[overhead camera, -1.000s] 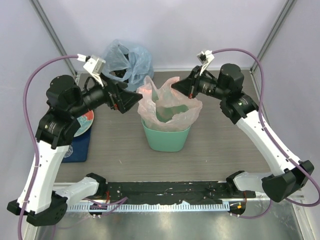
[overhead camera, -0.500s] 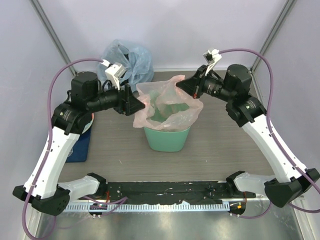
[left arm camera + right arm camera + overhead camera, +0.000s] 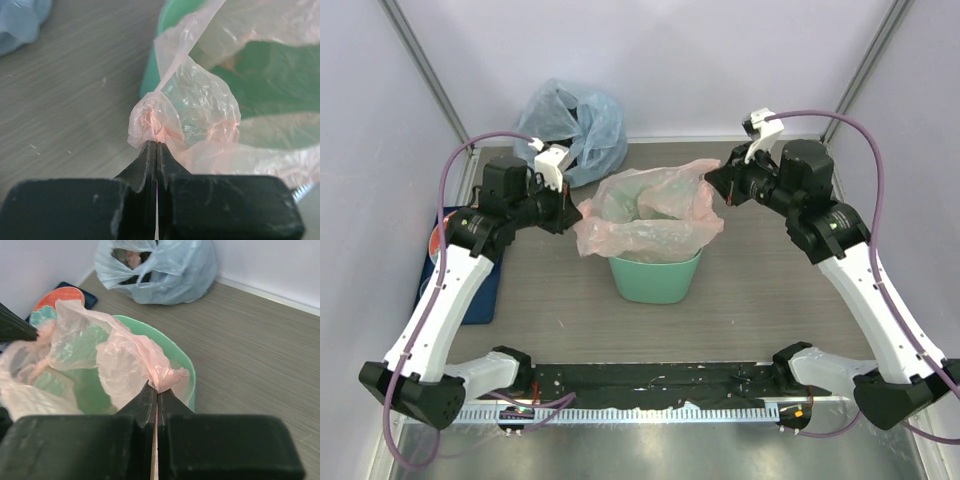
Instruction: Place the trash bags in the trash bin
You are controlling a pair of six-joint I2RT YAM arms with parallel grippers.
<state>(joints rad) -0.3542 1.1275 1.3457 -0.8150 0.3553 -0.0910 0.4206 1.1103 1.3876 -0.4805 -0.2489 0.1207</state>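
Pink trash bag (image 3: 650, 212) spread over mint bin (image 3: 655, 281) mouth, frame centre, left gripper (image 3: 156, 146) fingers clamped on bag's left edge, right gripper (image 3: 156, 391) fingers clamped on right edge.

Left arm (image 3: 445, 295), right arm (image 3: 875, 290) angled inward; left fingers (image 3: 142, 167), right fingers (image 3: 142, 402) closed.

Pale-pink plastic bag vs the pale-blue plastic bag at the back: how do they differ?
The thin pale-pink plastic bag is empty and stretched open over the mint-green plastic bin; the pale-blue plastic bag bulges with contents. The pink bag is pinched at opposite edges by the left gripper and right gripper; the blue bag sits untouched on the table behind the bin. Both are crinkly, translucent plastic.
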